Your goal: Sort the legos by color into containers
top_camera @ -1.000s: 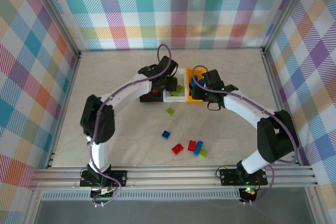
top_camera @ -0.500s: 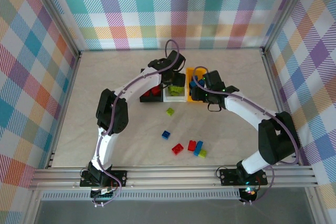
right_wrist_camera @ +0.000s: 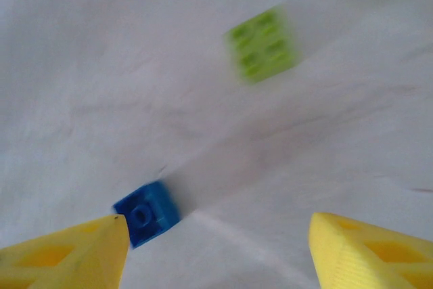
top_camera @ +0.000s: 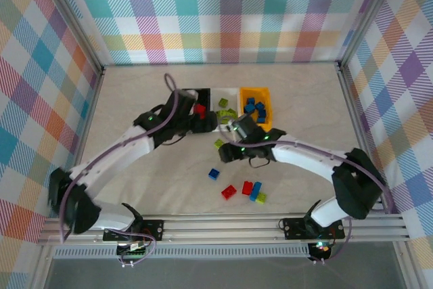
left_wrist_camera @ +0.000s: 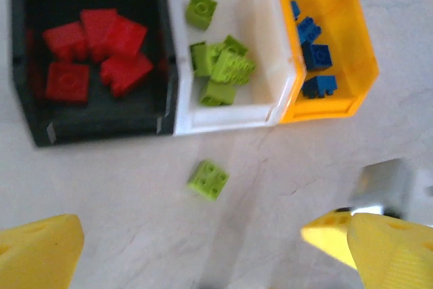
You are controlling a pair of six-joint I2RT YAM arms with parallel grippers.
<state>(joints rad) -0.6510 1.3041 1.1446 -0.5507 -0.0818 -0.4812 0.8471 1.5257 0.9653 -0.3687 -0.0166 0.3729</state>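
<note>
Left gripper [left_wrist_camera: 203, 258] gapes wide and empty over the table [left_wrist_camera: 101, 187] just in front of the white bin [left_wrist_camera: 223, 117]. Right gripper [right_wrist_camera: 216, 252] stands parted too, holding nothing, a blue brick [right_wrist_camera: 145, 213] beside one finger. A green brick [left_wrist_camera: 208, 179] lies just before the white bin. Sorted: greens in it, reds in the black bin [left_wrist_camera: 95, 123] on its left, blues in the orange-yellow bin [left_wrist_camera: 325, 107] on its right. About six loose bricks remain — a cluster [top_camera: 247, 189] lies farther out. No writing is readable.

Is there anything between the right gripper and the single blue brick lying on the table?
Nothing visible. The right gripper hangs open over bare table, the blue brick just beside one finger; the green brick lies farther off.
</note>
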